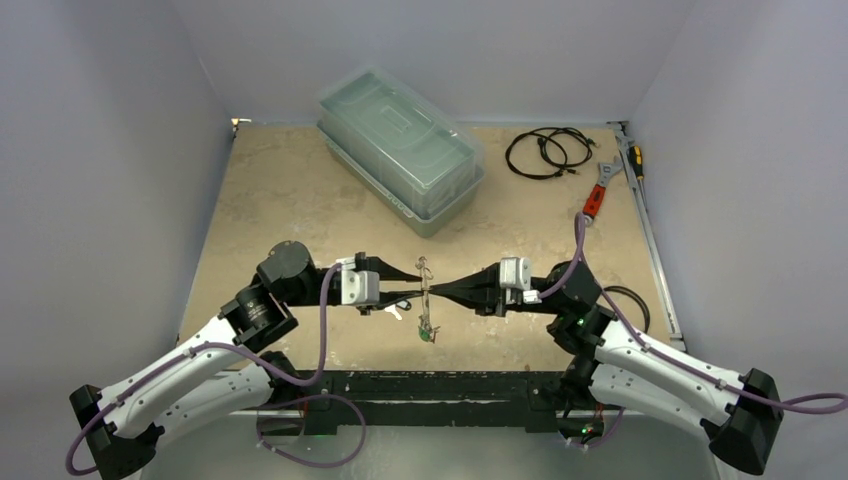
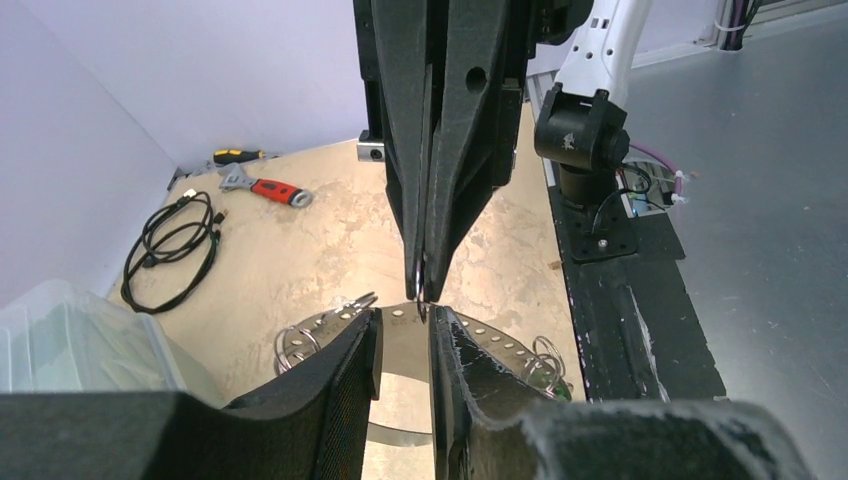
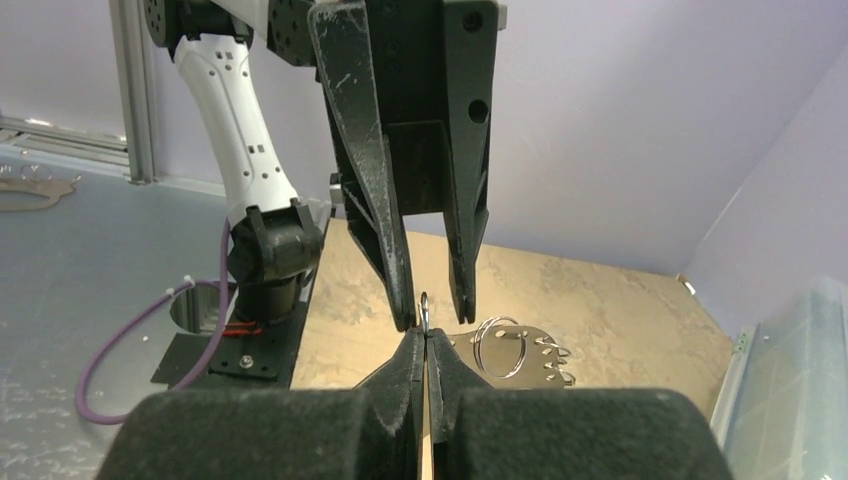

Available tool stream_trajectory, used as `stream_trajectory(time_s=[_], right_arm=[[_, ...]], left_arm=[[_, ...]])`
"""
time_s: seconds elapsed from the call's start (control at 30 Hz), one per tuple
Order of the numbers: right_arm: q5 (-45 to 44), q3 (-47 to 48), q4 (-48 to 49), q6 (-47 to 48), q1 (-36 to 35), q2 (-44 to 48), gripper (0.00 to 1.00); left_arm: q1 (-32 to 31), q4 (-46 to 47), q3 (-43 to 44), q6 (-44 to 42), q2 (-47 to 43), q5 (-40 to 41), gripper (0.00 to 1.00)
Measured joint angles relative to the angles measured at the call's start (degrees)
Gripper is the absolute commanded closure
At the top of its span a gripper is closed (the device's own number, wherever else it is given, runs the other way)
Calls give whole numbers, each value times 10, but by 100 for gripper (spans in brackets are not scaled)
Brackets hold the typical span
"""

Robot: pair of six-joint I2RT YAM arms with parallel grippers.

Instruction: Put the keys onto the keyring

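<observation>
The keyring point(image 2: 404, 342), a flat silver plate with holes along its rim, stands on edge between both grippers point(image 1: 425, 285). My right gripper point(image 3: 425, 338) is shut on a small split ring point(image 3: 424, 305) at the plate's top rim, as the left wrist view point(image 2: 423, 292) also shows. My left gripper point(image 2: 405, 322) faces it, jaws a little apart, straddling that spot in front of the plate. Other split rings point(image 2: 298, 345) hang in the holes. A green-headed key point(image 1: 428, 333) dangles from the plate's near end. Other keys are not clearly visible.
A lidded clear plastic box point(image 1: 400, 150) stands at the back centre. A coiled black cable point(image 1: 545, 152), a red-handled wrench point(image 1: 597, 195) and a screwdriver point(image 1: 635, 160) lie at the back right. A metal rail point(image 1: 655, 260) runs along the right edge.
</observation>
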State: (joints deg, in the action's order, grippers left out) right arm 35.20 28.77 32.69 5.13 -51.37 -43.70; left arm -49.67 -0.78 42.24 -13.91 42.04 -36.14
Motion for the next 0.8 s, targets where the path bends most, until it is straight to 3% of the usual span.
stream_trajectory(time_s=[0.73, 0.8], right_arm=[[5, 0, 15, -3, 0, -9, 100], [5, 0, 17, -3, 0, -11, 100]], left_arm=[[2, 3, 0, 4, 14, -11, 83], [2, 3, 0, 4, 15, -11, 87]])
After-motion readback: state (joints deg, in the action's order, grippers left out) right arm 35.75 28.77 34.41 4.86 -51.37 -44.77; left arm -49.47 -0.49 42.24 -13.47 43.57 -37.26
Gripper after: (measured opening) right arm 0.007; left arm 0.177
